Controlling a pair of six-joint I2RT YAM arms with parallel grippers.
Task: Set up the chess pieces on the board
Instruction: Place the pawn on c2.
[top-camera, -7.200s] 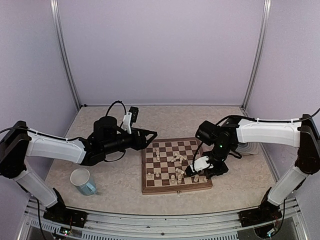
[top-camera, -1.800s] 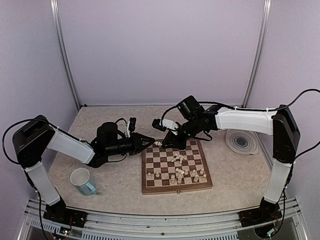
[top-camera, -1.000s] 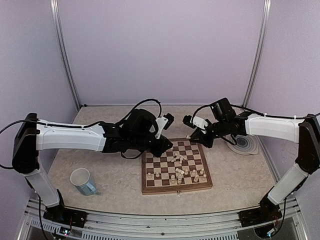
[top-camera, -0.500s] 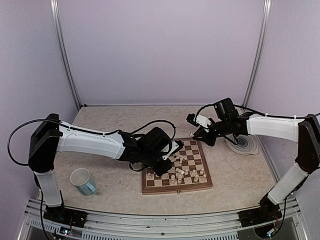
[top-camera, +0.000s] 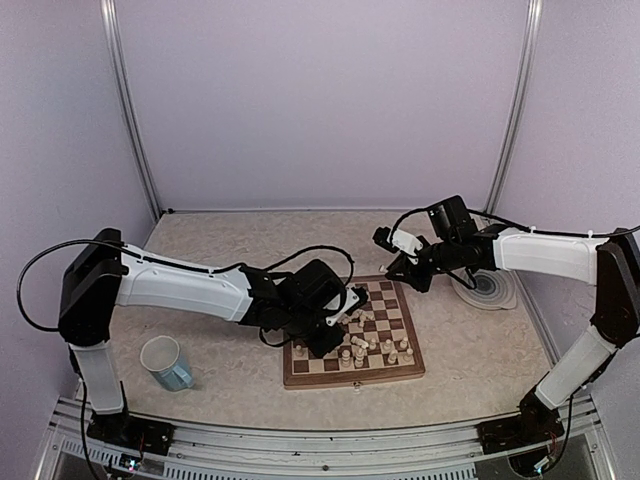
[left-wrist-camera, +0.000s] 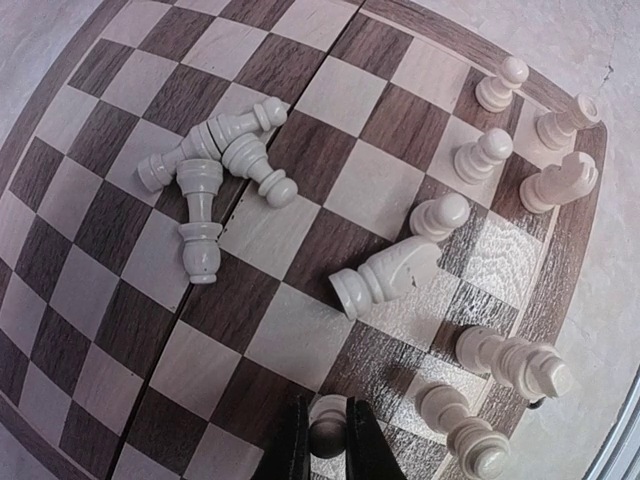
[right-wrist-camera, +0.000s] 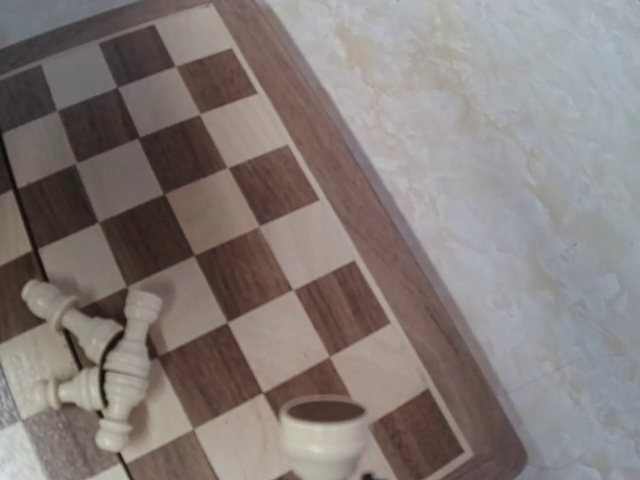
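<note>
In the last two seconds the left arm has swung from the board's far left edge down over its near half. The left hand (left-wrist-camera: 327, 447) now hangs low there, pinched narrow on a pawn (left-wrist-camera: 327, 428) just above the board (left-wrist-camera: 390, 180), near the standing pieces (left-wrist-camera: 480, 155) along the near edge. Over the last half second it has hardly shifted, so I judge the pawn is about to be set on a square there. The right hand (top-camera: 400, 270) has not moved in that half second and hovers over the far right corner, closed nearly tight. A cream piece (right-wrist-camera: 322, 432) with a brown end fills the bottom of its wrist view and is apparently held, though the fingers do not show. Work remains: a heap (left-wrist-camera: 210, 175) of fallen pieces lies mid-board, and a knight (left-wrist-camera: 385, 277) lies on its side. No writing or brand can be read anywhere, not on the mug (top-camera: 166, 362) nor the plate (top-camera: 487, 285) on the counter (top-camera: 200, 250).
</note>
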